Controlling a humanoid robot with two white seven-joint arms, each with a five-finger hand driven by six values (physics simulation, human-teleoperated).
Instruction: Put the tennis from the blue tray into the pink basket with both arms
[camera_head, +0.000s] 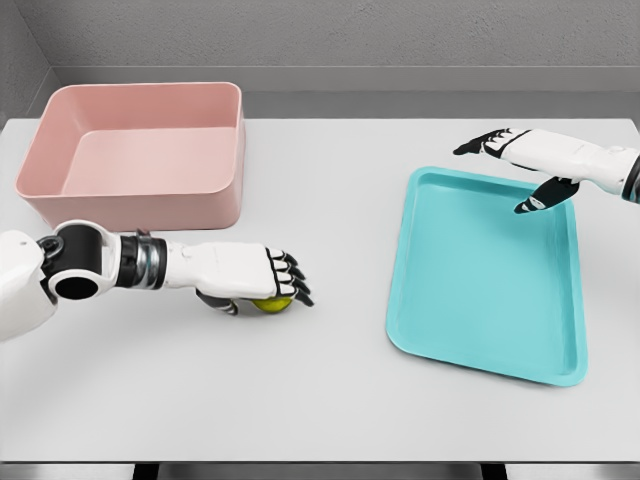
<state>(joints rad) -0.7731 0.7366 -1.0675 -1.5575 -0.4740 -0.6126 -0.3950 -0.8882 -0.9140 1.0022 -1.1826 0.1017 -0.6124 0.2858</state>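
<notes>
The yellow-green tennis ball (272, 305) is on the white table, left of the blue tray (480, 270) and in front of the pink basket (130, 205). My left hand (262, 292) lies over the ball, with fingers curled over its top and the thumb under its left side, so only the ball's lower edge shows. My right hand (495, 178) hovers above the tray's far right corner, its fingers spread and holding nothing. The tray and the basket both hold nothing.
The white table (330, 400) runs to a front edge at the bottom of the view. A grey wall stands behind it. The basket sits at the far left corner, and the tray lies angled on the right side.
</notes>
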